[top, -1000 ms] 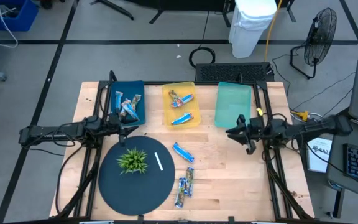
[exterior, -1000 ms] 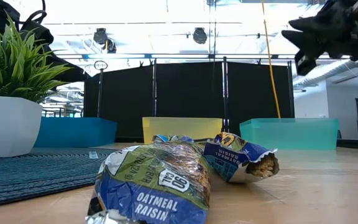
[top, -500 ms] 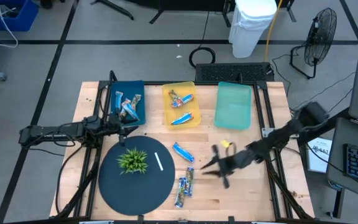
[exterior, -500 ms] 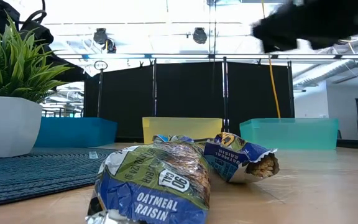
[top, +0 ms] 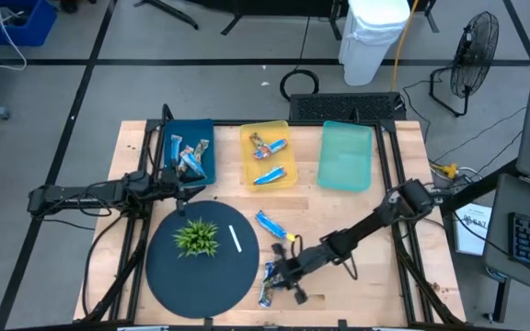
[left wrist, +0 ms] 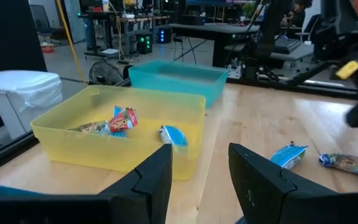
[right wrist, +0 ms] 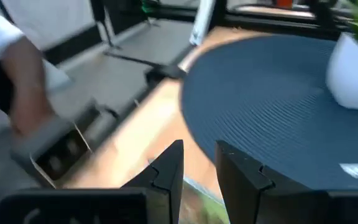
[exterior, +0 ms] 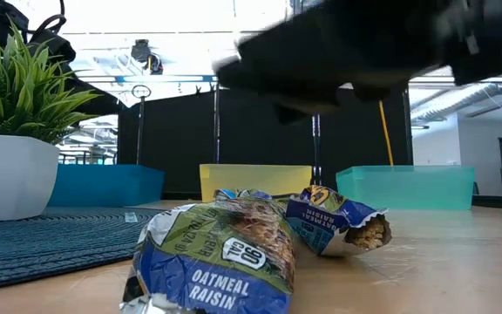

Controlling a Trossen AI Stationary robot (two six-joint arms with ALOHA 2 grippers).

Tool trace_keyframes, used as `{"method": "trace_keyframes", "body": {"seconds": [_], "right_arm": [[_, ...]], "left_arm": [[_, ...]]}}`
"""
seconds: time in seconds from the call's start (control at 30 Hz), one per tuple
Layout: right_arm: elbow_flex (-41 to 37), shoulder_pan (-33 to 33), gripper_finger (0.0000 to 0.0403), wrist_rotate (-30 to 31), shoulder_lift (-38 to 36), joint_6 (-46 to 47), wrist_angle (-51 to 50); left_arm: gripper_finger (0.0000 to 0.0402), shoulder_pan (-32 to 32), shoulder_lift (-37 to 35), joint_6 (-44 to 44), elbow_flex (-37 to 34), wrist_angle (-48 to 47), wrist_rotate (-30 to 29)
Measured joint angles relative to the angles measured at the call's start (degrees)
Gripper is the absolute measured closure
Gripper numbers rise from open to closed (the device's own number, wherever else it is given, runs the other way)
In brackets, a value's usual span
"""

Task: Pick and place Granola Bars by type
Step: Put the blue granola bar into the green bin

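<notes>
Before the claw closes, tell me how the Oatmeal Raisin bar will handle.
The Oatmeal Raisin bar probably crinkles and flexes: its wrapper is creased foil. The glossy film may slip. It looks light and lies flat, so it likely slides, not rolls.

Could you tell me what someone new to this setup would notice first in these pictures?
Most striking is the right arm stretched diagonally across the table, its right gripper above the loose granola bars near the table's front edge. Behind them stand three bins in a row: blue bin, yellow bin and teal bin. A small green plant sits on a round dark mat.
</notes>
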Motion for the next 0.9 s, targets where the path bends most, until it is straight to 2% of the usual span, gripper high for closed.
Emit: {"method": "trace_keyframes", "body": {"seconds": [0.13,0.27,0.47,0.67,0.9], "right_arm": [[3.6,0.2,0.0319,-4.1,3.8,4.6,-0.2],[4.2,0.2,0.0319,-3.7,5.4,7.7,-6.0],[4.5,0.0,0.0319,5.8,4.5,9.2,-17.3],[4.5,-0.3,0.0319,11.0,1.2,7.7,-28.2],[4.0,-0.4,0.0319,26.2,-5.6,7.2,-43.1]], "left_arm": [[0.0240,0.0,0.0,0.0,0.0,0.3,0.0],[0.0240,0.0,0.0,0.0,0.0,0.3,0.0],[0.0240,0.0,0.0,0.0,0.0,0.3,0.0],[0.0240,0.0,0.0,0.0,0.0,0.3,0.0],[0.0240,0.0,0.0,0.0,0.0,0.1,0.0]]}}
